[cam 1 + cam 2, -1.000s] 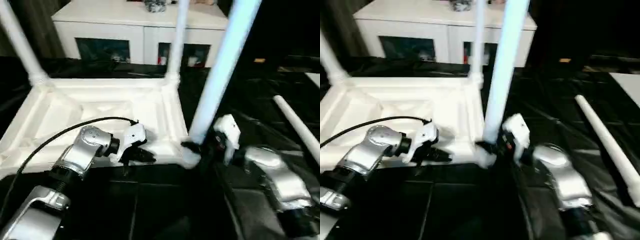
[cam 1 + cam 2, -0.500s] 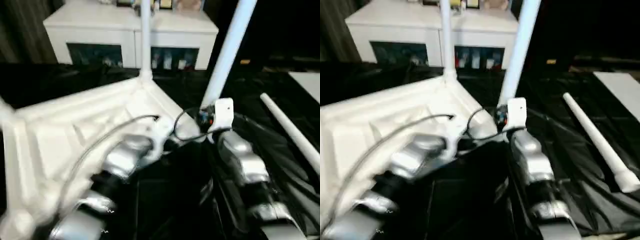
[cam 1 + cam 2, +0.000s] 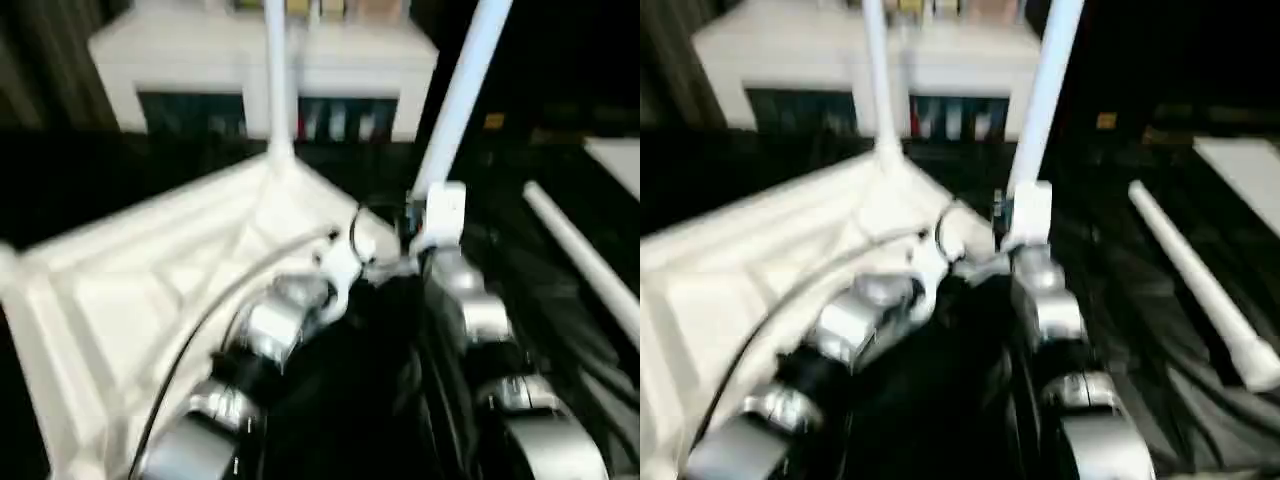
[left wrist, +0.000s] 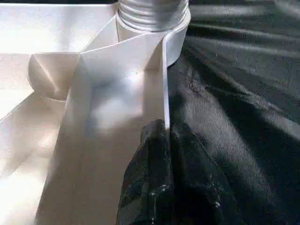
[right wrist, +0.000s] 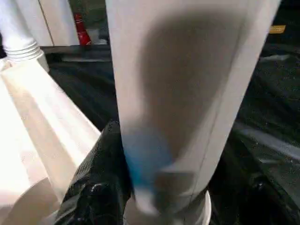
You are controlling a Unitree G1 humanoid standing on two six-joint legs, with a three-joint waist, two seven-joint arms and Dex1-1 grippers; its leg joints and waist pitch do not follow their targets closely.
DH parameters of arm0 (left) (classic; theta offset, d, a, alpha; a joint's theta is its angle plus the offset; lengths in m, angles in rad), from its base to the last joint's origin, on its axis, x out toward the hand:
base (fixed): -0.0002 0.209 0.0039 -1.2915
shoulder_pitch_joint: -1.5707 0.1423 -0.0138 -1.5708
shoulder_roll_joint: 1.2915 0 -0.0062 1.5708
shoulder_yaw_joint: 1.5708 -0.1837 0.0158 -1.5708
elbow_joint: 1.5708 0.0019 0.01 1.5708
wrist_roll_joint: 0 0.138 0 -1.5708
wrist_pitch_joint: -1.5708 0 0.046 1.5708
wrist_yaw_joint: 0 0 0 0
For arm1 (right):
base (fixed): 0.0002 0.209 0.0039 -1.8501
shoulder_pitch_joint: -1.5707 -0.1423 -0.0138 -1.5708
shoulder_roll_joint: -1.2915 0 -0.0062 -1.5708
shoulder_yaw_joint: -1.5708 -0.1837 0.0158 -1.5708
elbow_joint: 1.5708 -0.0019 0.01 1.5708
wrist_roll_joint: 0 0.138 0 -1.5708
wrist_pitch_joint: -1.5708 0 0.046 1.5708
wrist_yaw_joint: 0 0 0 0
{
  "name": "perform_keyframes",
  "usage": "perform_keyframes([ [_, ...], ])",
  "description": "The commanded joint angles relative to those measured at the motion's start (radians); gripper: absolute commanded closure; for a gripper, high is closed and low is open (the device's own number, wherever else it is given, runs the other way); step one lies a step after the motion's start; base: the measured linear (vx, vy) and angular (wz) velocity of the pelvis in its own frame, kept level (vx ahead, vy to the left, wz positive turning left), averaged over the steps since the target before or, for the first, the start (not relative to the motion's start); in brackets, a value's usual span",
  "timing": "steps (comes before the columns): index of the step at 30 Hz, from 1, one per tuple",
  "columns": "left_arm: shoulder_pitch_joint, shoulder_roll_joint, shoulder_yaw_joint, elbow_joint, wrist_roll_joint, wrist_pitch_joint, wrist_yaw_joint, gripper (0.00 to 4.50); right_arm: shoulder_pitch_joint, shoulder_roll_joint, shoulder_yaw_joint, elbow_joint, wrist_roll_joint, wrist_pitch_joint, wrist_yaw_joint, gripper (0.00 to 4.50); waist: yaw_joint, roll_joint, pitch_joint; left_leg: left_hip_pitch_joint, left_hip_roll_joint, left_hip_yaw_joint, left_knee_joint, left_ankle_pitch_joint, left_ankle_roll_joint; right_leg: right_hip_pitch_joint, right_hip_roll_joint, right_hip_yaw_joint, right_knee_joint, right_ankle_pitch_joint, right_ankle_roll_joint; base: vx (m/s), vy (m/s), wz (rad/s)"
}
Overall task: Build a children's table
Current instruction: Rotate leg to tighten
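Right wrist view shows the right pincer (image 5: 154, 187) closed around the lower part of a white leg (image 5: 187, 84), one black finger (image 5: 101, 187) pressed against its side just above the corner socket. In the left wrist view the left pincer (image 4: 165, 140) is pinched narrow on the raised rim (image 4: 165, 84) of the upturned tabletop (image 3: 130, 290), close to the same corner socket, where the gripped leg's ribbed end (image 4: 152, 9) shows.

From the head camera, the tabletop lies underside up on black sheeting (image 3: 1120, 300), with one leg standing at the far corner (image 3: 274, 80), the gripped leg (image 3: 462, 90) rising at the corner nearest the right arm, and a spare leg (image 3: 1195, 285) lying loose well apart to the right.

The step in hand looks like seating the gripped leg. To do it well, the left pincer should hold the rim firmly so the top cannot slide or turn, while the right keeps the leg in line with the socket's axis and presses or twists straight down; a tilted leg would likely jam or lever the corner up. The head views are blurred, so whether the leg is fully home I cannot say.

No brand, label or legible writing can be made out anywhere.
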State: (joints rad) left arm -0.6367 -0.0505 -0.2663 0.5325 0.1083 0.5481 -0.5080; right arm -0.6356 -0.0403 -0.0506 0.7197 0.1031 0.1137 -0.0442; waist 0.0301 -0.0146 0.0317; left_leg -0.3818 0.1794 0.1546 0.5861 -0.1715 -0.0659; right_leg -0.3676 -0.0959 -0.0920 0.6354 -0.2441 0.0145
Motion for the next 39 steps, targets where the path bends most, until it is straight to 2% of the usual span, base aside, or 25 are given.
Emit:
perform_keyframes([
  [1, -0.033, -0.008, 0.0, -0.05, -0.027, -0.025, -0.014, 4.5, 0.059, 0.014, 0.024, 0.128, -0.013, 0.058, 0.023, 2.29, -0.002, 0.012, -0.04, 0.009, 0.052, -0.017, -0.084, -0.279, -0.005, 0.023, -0.058, 0.058, -0.095, -0.073, -0.2, 0.0, 0.0, 0.0],
  [2, -0.032, -0.002, -0.002, -0.052, -0.027, -0.029, -0.019, 4.5, 0.056, 0.016, 0.019, 0.123, -0.012, 0.046, 0.031, 2.08, -0.003, 0.011, -0.04, 0.005, 0.052, -0.016, -0.085, -0.269, -0.002, 0.028, -0.055, 0.057, -0.094, -0.045, -0.206, 0.0, 0.0, 0.0],
  [3, -0.031, 0.003, -0.003, -0.053, -0.027, -0.032, -0.023, 4.5, 0.054, 0.017, 0.015, 0.122, -0.011, 0.038, 0.034, 1.94, -0.003, 0.007, -0.039, 0.007, 0.05, -0.01, -0.085, -0.26, 0.015, 0.028, -0.054, 0.056, -0.096, -0.017, -0.218, 0.0, 0.0, 0.0],
  [5, -0.032, 0.012, -0.001, -0.054, -0.026, -0.035, -0.032, 4.5, 0.049, 0.014, 0.019, 0.115, -0.016, 0.026, 0.048, 1.85, -0.001, 0.006, -0.037, 0.008, 0.049, -0.007, -0.086, -0.282, 0.021, 0.028, -0.057, 0.056, -0.104, -0.066, -0.224, 0.0, 0.0, 0.0],
  [7, -0.036, 0.023, 0.003, -0.051, -0.026, -0.046, -0.043, 4.5, 0.05, 0.009, 0.022, 0.099, -0.014, 0.012, 0.072, 1.6, 0.0, 0.005, -0.038, 0.01, 0.05, -0.005, -0.088, -0.276, 0.028, 0.03, -0.058, 0.057, -0.108, -0.098, -0.215, 0.0, 0.0, 0.0],
  [10, -0.04, 0.052, -0.004, -0.047, -0.025, -0.078, -0.079, 4.5, 0.075, -0.005, 0.023, 0.014, 0.001, 0.005, 0.116, 1.4, 0.003, 0.006, -0.038, 0.011, 0.053, -0.001, -0.087, -0.256, 0.033, 0.028, -0.059, 0.06, -0.109, -0.086, -0.212, 0.0, 0.0, 0.0],
  [13, -0.036, 0.084, -0.018, -0.058, -0.034, -0.114, -0.137, 4.5, 0.131, -0.034, 0.038, -0.127, 0.005, -0.007, 0.17, 1.07, 0.01, 0.006, -0.039, 0.009, 0.053, 0.006, -0.082, -0.179, 0.057, 0.033, -0.055, 0.061, -0.099, 0.028, -0.221, 0.0, 0.0, 0.0],
  [14, -0.036, 0.084, -0.018, -0.058, -0.034, -0.114, -0.137, 4.5, 0.131, -0.034, 0.038, -0.127, 0.005, -0.007, 0.17, 1.01, 0.011, 0.006, -0.039, 0.009, 0.054, 0.006, -0.082, -0.175, 0.061, 0.032, -0.057, 0.061, -0.098, 0.035, -0.225, 0.0, 0.0, 0.0],
  [16, -0.029, 0.109, -0.037, -0.07, -0.036, -0.153, -0.187, 4.5, 0.171, -0.054, 0.045, -0.219, 0.019, -0.016, 0.216, 0.84, 0.014, 0.004, -0.042, 0.009, 0.055, 0.007, -0.077, -0.148, 0.078, 0.035, -0.059, 0.062, -0.094, 0.065, -0.237, 0.0, 0.0, 0.0],
  [18, -0.021, 0.132, -0.051, -0.079, -0.038, -0.176, -0.227, 4.5, 0.206, -0.075, 0.051, -0.294, 0.035, -0.005, 0.26, 0.64, 0.017, 0.008, -0.042, 0.005, 0.053, 0.008, -0.072, -0.097, 0.106, 0.037, -0.057, 0.062, -0.086, 0.124, -0.249, 0.0, 0.0, 0.0],
  [19, -0.013, 0.158, -0.063, -0.088, -0.042, -0.184, -0.27, 4.5, 0.245, -0.108, 0.063, -0.372, 0.055, 0.015, 0.322, 0.56, 0.019, 0.013, -0.043, 0.008, 0.053, 0.01, -0.069, -0.078, 0.12, 0.034, -0.055, 0.063, -0.081, 0.154, -0.257, 0.0, 0.0, 0.0],
  [21, 0.003, 0.216, -0.094, -0.101, -0.053, -0.279, -0.39, 4.5, 0.311, -0.176, 0.08, -0.501, 0.109, 0.085, 0.448, 0.32, 0.033, 0.014, -0.044, 0.01, 0.053, 0.01, -0.063, -0.044, 0.157, 0.039, -0.051, 0.064, -0.077, 0.225, -0.255, 0.0, 0.0, 0.0],
  [22, 0.008, 0.234, -0.098, -0.106, -0.057, -0.283, -0.418, 4.5, 0.335, -0.206, 0.091, -0.547, 0.132, 0.118, 0.506, 0.32, 0.034, 0.016, -0.043, 0.008, 0.053, 0.01, -0.063, -0.044, 0.166, 0.039, -0.051, 0.065, -0.075, 0.237, -0.257, 0.0, 0.0, 0.0],
  [23, 0.012, 0.252, -0.1, -0.11, -0.063, -0.3, -0.447, 4.5, 0.358, -0.248, 0.113, -0.589, 0.153, 0.144, 0.579, 0.26, 0.035, 0.017, -0.041, 0.007, 0.056, 0.01, -0.064, -0.055, 0.166, 0.035, -0.055, 0.064, -0.074, 0.229, -0.261, 0.0, 0.0, 0.0],
  [24, 0.019, 0.277, -0.103, -0.123, -0.077, -0.301, -0.498, 4.5, 0.389, -0.307, 0.143, -0.636, 0.173, 0.16, 0.67, 0.26, 0.035, 0.022, -0.04, 0.009, 0.054, 0.011, -0.065, -0.074, 0.165, 0.035, -0.052, 0.063, -0.078, 0.209, -0.264, 0.0, 0.0, 0.0],
  [25, 0.023, 0.295, -0.107, -0.13, -0.088, -0.305, -0.537, 4.5, 0.411, -0.348, 0.162, -0.67, 0.187, 0.172, 0.733, 0.26, 0.041, 0.018, -0.039, 0.013, 0.06, 0.01, -0.065, -0.099, 0.159, 0.036, -0.054, 0.065, -0.079, 0.18, -0.263, 0.0, 0.0, 0.0],
  [28, 0.035, 0.359, -0.126, -0.149, -0.104, -0.372, -0.649, 4.5, 0.455, -0.427, 0.16, -0.743, 0.239, 0.19, 0.84, 0.26, 0.044, 0.024, -0.034, 0.014, 0.063, 0.011, -0.073, -0.157, 0.125, 0.029, -0.055, 0.067, -0.085, 0.082, -0.262, 0.0, 0.0, 0.0],
  [31, 0.047, 0.404, -0.126, -0.179, -0.14, -0.398, -0.742, 4.5, 0.475, -0.482, 0.155, -0.771, 0.246, 0.183, 0.906, 0.26, 0.047, 0.021, -0.033, 0.016, 0.062, 0.014, -0.075, -0.18, 0.096, 0.028, -0.056, 0.072, -0.086, 0.037, -0.263, 0.0, 0.0, 0.0],
  [32, 0.047, 0.404, -0.126, -0.179, -0.14, -0.398, -0.742, 4.5, 0.475, -0.482, 0.155, -0.771, 0.246, 0.183, 0.906, 0.26, 0.052, 0.023, -0.035, 0.021, 0.063, 0.016, -0.073, -0.171, 0.094, 0.025, -0.056, 0.073, -0.084, 0.047, -0.27, 0.0, 0.0, 0.0],
  [33, 0.052, 0.428, -0.123, -0.194, -0.168, -0.405, -0.807, 4.5, 0.486, -0.53, 0.158, -0.784, 0.244, 0.19, 0.961, 0.26, 0.054, 0.022, -0.035, 0.023, 0.062, 0.019, -0.071, -0.16, 0.095, 0.022, -0.054, 0.073, -0.083, 0.063, -0.278, 0.0, 0.0, 0.0],
  [35, 0.054, 0.437, -0.122, -0.198, -0.173, -0.408, -0.824, 4.5, 0.491, -0.551, 0.164, -0.786, 0.243, 0.186, 0.988, 0.26, 0.06, 0.019, -0.036, 0.022, 0.064, 0.021, -0.069, -0.145, 0.101, 0.025, -0.056, 0.074, -0.079, 0.076, -0.28, 0.0, 0.0, 0.0],
  [39, 0.054, 0.455, -0.115, -0.189, -0.18, -0.418, -0.856, 4.5, 0.495, -0.592, 0.184, -0.784, 0.24, 0.173, 1.059, 0.26, 0.06, 0.016, -0.036, 0.017, 0.061, 0.022, -0.066, -0.145, 0.112, 0.026, -0.058, 0.074, -0.078, 0.062, -0.279, 0.0, 0.0, 0.0],
])
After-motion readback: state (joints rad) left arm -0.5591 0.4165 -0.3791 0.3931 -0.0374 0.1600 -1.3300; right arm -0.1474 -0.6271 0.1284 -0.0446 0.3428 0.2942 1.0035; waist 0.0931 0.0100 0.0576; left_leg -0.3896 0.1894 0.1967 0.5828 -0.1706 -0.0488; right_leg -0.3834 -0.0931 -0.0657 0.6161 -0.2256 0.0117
